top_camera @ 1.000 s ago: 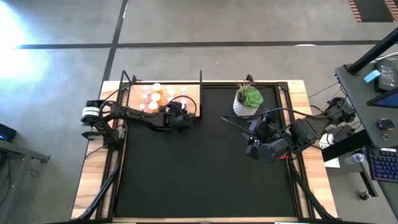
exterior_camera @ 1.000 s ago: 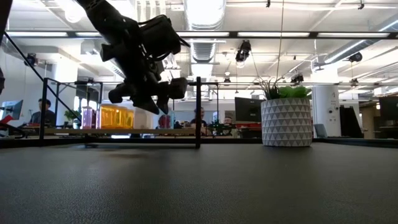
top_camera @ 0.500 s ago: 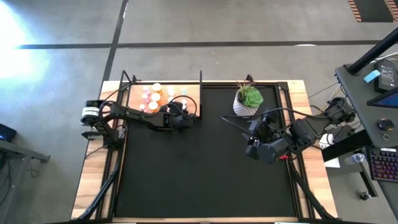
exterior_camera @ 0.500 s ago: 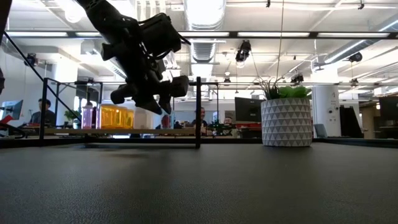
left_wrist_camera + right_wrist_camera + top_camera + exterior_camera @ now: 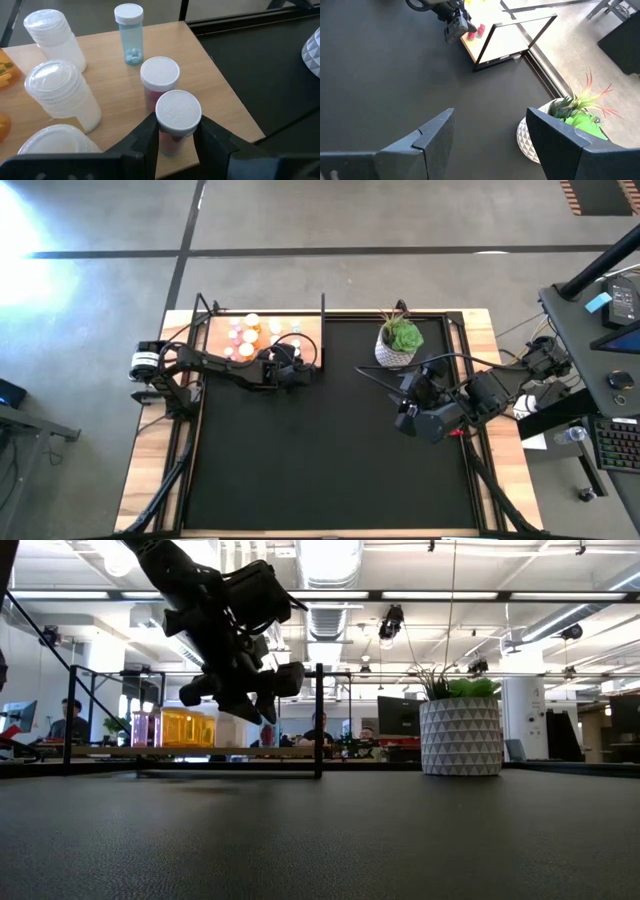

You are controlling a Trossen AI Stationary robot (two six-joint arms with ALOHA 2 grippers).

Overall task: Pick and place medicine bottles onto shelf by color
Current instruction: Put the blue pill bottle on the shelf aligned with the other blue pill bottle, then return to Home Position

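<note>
My left gripper (image 5: pixel 298 370) (image 5: pixel 175 142) is shut on a pink bottle with a white cap (image 5: pixel 178 113) over the near right corner of the light wooden shelf (image 5: pixel 215 330) (image 5: pixel 225 107). On the shelf stand a second pink bottle (image 5: pixel 159 80), a pale blue bottle (image 5: pixel 128 31), clear white bottles (image 5: pixel 60 95) and orange ones (image 5: pixel 250 321). My right gripper (image 5: pixel 405 418) (image 5: pixel 490 135) is open and empty above the black mat (image 5: pixel 330 450), on its right side. My left gripper pinches the pink bottle's body just under its white cap (image 5: pixel 172 139) between its two fingers, one on each side. The fingers come slanting down from above. The bottle stands upright over the shelf's corner; whether its base rests on the wood, I cannot tell.
A white-potted green plant (image 5: pixel 398 340) (image 5: pixel 460 730) stands at the mat's far edge, close to my right arm. A thin black frame with upright posts (image 5: pixel 322 330) (image 5: pixel 318 720) surrounds the shelf. People show in the room beyond the table (image 5: pixel 70 720).
</note>
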